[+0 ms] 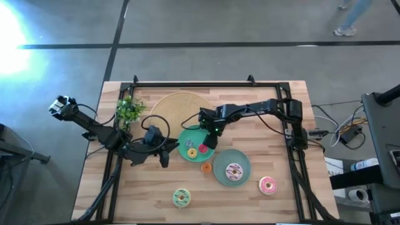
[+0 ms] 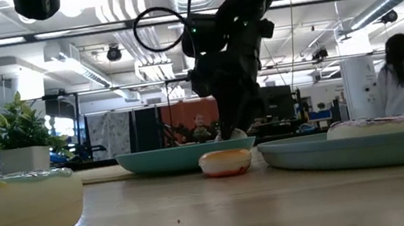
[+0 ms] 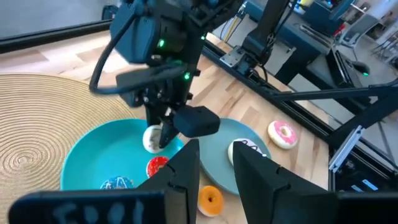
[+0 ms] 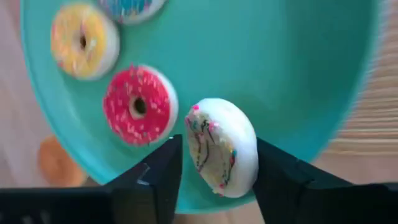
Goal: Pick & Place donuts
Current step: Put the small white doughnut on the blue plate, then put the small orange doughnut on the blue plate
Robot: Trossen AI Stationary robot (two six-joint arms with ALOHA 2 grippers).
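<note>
Right gripper (image 4: pixel 214 163) is pinching the white sprinkled donut (image 4: pixel 222 147) on edge over the teal plate (image 4: pixel 298 74), frame centre; lower before releasing, clear of the red donut (image 4: pixel 138 106). Left gripper (image 3: pixel 216 167) is waiting half-open nearby.

The pale planked wooden bench (image 1: pixel 144 187) looks smooth and matt, and on it lies a round tan woven mat (image 3: pixel 37 118) with a ribbed, coiled surface. Beside that mat, the round teal plate (image 4: pixel 292 74) has a smooth, faintly glossy plastic look. The small white sprinkled donut (image 4: pixel 222 146) above it looks matt between the dark, matt fingers of the right claw (image 4: pixel 217 171).
</note>
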